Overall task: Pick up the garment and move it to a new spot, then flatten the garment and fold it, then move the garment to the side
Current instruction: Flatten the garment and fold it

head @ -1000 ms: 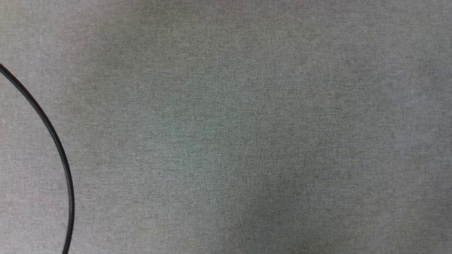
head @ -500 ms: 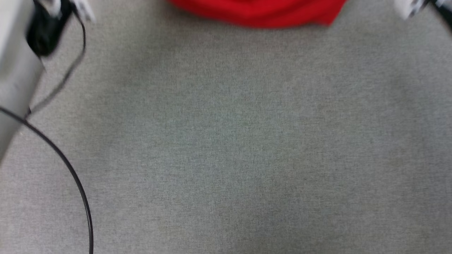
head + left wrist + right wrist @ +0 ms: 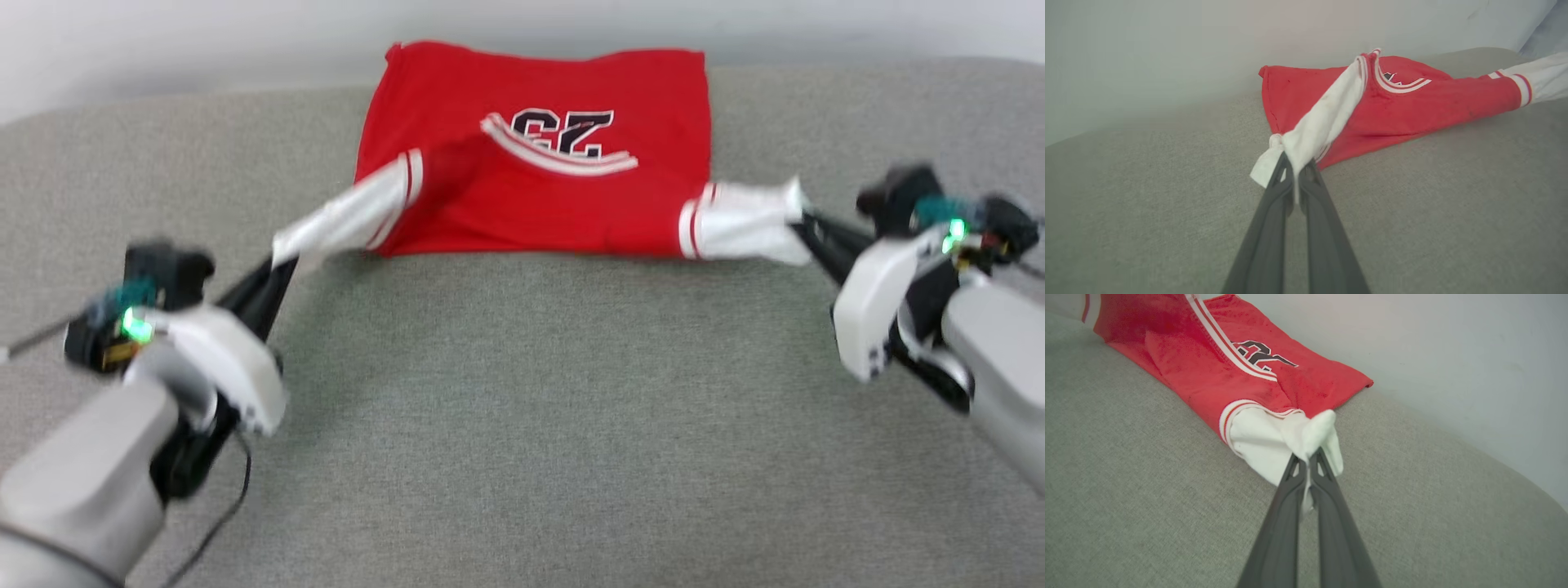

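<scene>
Left claw (image 3: 280,268) is pinched shut on the tip of the white sleeve (image 3: 343,216) on the robot's left. Right claw (image 3: 804,224) is likewise shut on the opposite sleeve (image 3: 739,229).

Change: a second ago the head view held bare grey cloth and a black cable (image 3: 219,518), and half a second ago a red edge showed at the top. The whole picture has shifted, so the camera has lifted; no move of the garment (image 3: 531,196) is read from this.

The garment lies at the far side of the worktop (image 3: 531,408), shoulders toward the robot, "23" print upward, collar area rumpled. Judgement: spreading or dragging is in hand; the fold is not yet made.

Surface: grey woven covering with a rounded far edge. A pale plain wall (image 3: 204,41) is close behind.
</scene>
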You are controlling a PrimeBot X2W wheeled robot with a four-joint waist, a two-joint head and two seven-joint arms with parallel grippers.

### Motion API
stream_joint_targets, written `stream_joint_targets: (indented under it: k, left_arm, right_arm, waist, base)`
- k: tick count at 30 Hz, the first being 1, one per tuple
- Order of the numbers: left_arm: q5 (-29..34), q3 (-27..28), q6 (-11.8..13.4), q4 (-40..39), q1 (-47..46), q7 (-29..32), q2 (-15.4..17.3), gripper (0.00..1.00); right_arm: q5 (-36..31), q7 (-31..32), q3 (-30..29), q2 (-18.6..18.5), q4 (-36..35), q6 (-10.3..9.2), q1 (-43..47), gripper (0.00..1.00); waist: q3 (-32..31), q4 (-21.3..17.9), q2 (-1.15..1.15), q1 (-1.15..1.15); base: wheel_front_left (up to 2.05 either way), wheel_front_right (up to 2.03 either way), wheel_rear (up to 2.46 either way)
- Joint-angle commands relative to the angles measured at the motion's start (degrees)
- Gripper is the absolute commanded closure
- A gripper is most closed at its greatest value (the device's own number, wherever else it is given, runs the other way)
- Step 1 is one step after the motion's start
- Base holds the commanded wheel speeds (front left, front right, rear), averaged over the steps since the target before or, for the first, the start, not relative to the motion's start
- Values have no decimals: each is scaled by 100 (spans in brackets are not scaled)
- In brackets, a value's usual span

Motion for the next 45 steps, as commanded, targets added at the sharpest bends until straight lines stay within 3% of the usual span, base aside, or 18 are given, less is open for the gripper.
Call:
stream_joint_targets:
  k: [1,7,13,20,26,33,34,35,45]
  left_arm:
    - [-60,43,74,-82,199,-37,84,100]
    - [-447,152,678,-869,1706,-75,557,100]
    - [-688,187,1070,-1360,2764,-89,832,100]
    - [-1000,400,1293,-1719,3876,-94,1079,100]
    - [-964,620,1432,-1959,4438,-91,1032,100]
    - [-759,892,1522,-2169,4608,-87,878,100]
    - [-724,977,1523,-2223,4589,-88,848,100]
    - [-715,1084,1520,-2288,4587,-88,799,100]
    - [22,1635,1673,-2882,4430,-87,591,100]
  right_arm:
    - [0,-30,55,-81,-49,-6,131,100]
    - [272,-93,302,-541,-426,-6,1098,100]
    - [400,-181,252,-958,-793,-6,2015,100]
    - [470,-18,-50,-1339,-1255,-6,3183,100]
    - [416,214,-339,-1544,-1626,-7,4049,100]
    - [109,452,-1026,-1333,-1822,-7,4394,100]
    - [62,491,-1179,-1307,-1861,-7,4365,84]
    - [-5,522,-1337,-1297,-1903,-6,4316,1]
    - [-833,997,-3670,-1531,-3063,-5,3300,0]
  waist:
    - [-165,-67,0,0]
    - [-533,-171,0,0]
    - [-791,-186,0,0]
    - [-1023,-208,0,0]
    - [-1071,-149,0,0]
    - [-974,-109,0,0]
    - [-950,-96,0,0]
    - [-929,-87,0,0]
    - [-390,90,0,0]
  base:
    - [0,0,0]
    - [0,0,0]
    - [0,0,0]
    - [0,0,0]
    - [0,0,0]
    - [0,0,0]
    - [0,0,0]
    - [0,0,0]
    - [0,0,0]
